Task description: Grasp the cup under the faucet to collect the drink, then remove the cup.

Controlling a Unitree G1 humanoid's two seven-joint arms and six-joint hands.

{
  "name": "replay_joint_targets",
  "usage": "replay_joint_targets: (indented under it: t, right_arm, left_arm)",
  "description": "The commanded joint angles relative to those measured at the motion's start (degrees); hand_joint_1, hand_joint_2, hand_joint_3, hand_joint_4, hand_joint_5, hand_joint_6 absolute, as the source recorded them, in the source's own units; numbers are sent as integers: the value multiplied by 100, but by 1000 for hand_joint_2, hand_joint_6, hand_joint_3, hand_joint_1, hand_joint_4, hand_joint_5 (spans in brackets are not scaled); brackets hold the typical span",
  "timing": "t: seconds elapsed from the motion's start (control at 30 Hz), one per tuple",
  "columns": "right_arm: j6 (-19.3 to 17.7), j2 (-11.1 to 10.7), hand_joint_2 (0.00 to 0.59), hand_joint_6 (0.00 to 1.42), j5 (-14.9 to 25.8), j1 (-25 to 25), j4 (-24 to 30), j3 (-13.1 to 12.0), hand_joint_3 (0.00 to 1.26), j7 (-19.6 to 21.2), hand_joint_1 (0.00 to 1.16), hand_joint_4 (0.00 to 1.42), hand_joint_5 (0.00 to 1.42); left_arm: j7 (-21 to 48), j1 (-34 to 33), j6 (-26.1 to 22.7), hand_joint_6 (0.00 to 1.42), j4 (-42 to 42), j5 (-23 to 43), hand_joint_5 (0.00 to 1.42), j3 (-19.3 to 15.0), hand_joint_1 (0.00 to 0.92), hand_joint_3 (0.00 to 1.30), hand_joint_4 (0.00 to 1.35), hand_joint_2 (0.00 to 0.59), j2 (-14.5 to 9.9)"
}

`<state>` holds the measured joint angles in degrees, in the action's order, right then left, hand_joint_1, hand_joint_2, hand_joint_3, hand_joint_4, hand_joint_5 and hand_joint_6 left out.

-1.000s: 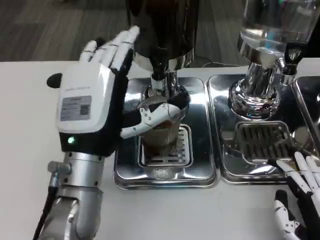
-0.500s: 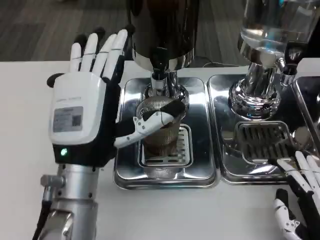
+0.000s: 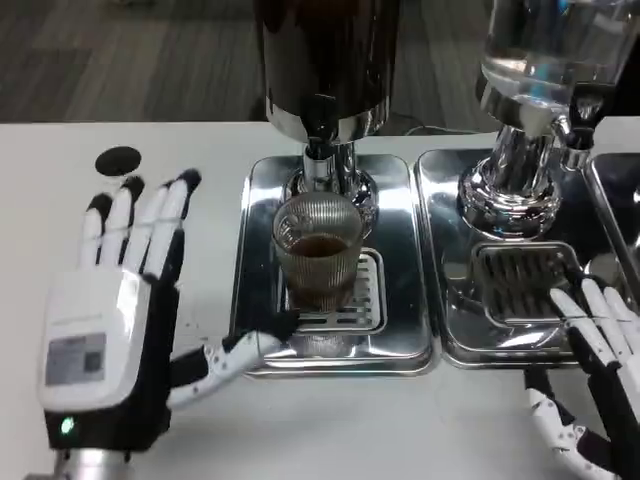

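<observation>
Ribbed clear glass cup (image 3: 318,250) stands upright on the slotted grate of the left polished steel drip tray (image 3: 262,340), directly under the chrome faucet (image 3: 319,128) of the dark steel drink dispenser (image 3: 325,60); tray sits mid-counter toward the far edge. Cup holds brown liquid, roughly two-thirds up by my read. Left hand (image 3: 115,330) is above the white counter (image 3: 60,200) just left of the tray, fingers spread and pointing to the far edge, holding nothing; thumb reaches toward the tray's near-left corner, apart from the cup. Right hand (image 3: 595,385) is at the near-right edge of the counter, fingers apart over the near lip of the second steel drip tray (image 3: 450,330), which carries the clear water dispenser (image 3: 535,90); nothing in it either. Judgement: fill looks done, removal not yet. Risks: regrasp from the left could knock the cup sideways on the grate and slosh the drink; ribbed glass may slip if pinched near the rim; lifting straight up would hit the faucet, so it needs to come toward the near edge first; thumb could catch the tray rim and shift the tray.
</observation>
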<state>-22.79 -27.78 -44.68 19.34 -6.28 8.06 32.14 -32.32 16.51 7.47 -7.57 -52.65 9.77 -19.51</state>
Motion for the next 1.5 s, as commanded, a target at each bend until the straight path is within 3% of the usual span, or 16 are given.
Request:
replay_joint_targets:
  t: [0.03, 0.2, 0.33, 0.47, 0.57, 0.67, 0.77, 0.9, 1.03, 1.5]
  right_arm:
    - [108, -60, 320, 50, -180, -109, 238, 49, 65, -211, 264, 0, 0]
    - [351, -32, 298, 43, -341, -165, 564, 57, 8, -526, 326, 0, 0]
    - [428, 43, 271, 55, -136, -307, 725, 57, 0, -913, 358, 0, 0]
    - [567, 203, 250, 22, 365, -508, 886, 79, 0, -1579, 419, 0, 0]
    - [716, 386, 246, 0, 967, -776, 973, 89, 0, -2247, 473, 0, 0]
    - [1019, 609, 214, 0, 1574, -1236, 1008, 174, 0, -3008, 478, 0, 0]
    - [1301, 862, 197, 0, 1957, -1734, 874, 284, 0, -3484, 489, 0, 0]
    - [1555, 1068, 196, 0, 2003, -2142, 693, 393, 0, -3689, 492, 0, 0]
    - [1697, 1288, 195, 0, 2107, -2564, 175, 478, 0, -3785, 494, 0, 0]
    - [1891, 1533, 175, 0, 2097, -3543, -1159, 652, 0, -3836, 474, 0, 0]
  left_arm:
    - [-215, 370, 4, 0, 194, -299, 25, 100, 0, 72, 0, 35, -161]
    - [-422, 608, -24, 0, 547, -573, 26, 292, 0, 67, 0, 41, -187]
    - [-624, 599, -28, 0, 1115, -533, 26, 513, 0, 65, 0, 44, -96]
    - [-715, 515, -84, 0, 1408, -500, 26, 652, 0, 65, 0, 45, -52]
    - [-723, 484, -178, 0, 1378, -538, 26, 716, 0, 68, 0, 46, -83]
    - [-656, 453, -273, 0, 1278, -581, 32, 764, 0, 79, 0, 50, -122]
    - [-555, 434, -358, 0, 1119, -610, 35, 776, 0, 85, 0, 50, -168]
    - [-523, 488, -411, 0, 965, -582, 37, 744, 0, 99, 0, 51, -209]
    - [-556, 558, -416, 0, 990, -525, 39, 739, 0, 111, 0, 64, -230]
    - [-681, 802, -380, 0, 939, -328, 52, 590, 0, 175, 0, 74, -283]
